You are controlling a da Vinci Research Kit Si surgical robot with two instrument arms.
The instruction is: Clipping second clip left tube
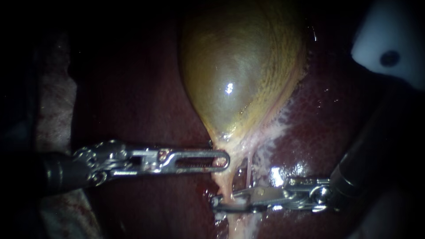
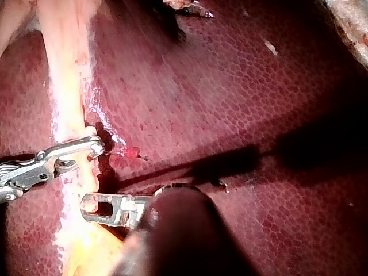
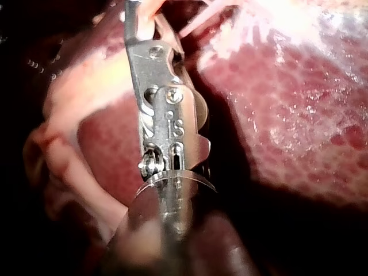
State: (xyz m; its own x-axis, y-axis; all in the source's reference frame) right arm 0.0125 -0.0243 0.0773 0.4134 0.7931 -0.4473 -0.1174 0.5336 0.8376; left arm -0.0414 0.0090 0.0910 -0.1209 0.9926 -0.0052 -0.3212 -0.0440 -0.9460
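Two instruments meet below the gallbladder (image 1: 239,66), which lies olive-yellow and glossy on the dark red liver (image 1: 327,137) and narrows downward to a pale stalk. The left instrument (image 1: 223,160) comes in level from the left. Its slotted jaws lie together, clamped on the gallbladder neck (image 1: 221,142), and their rounded tip just overlaps the pale tissue there.

From that neck the left tube (image 1: 225,183) runs down as a cream-coloured strand. A thinner tube (image 1: 249,170) runs just beside it on the right; the two are apart, with dark tissue showing between them.

The right instrument (image 1: 218,201) enters from the right, its dark shaft slanting down from the upper right. It passes the lower end of the thinner tube and reaches the left tube. Its jaws are closed on the left tube from two sides, lower on the strand than the left instrument's grip. A small white piece (image 1: 237,203) sits between those jaws where they cross the tube — whether it is a clip cannot be told.

The left wrist view shows the right instrument's jaws straddling the pale strand just ahead of the left instrument's tip, the two tips near but apart. A small red spot (image 2: 131,152) lies on the liver beside the tube.

Frayed whitish tissue (image 1: 274,128) fringes the gallbladder's right edge. A white block (image 1: 385,40) with a dark round hole sits at the upper right, above the right shaft.
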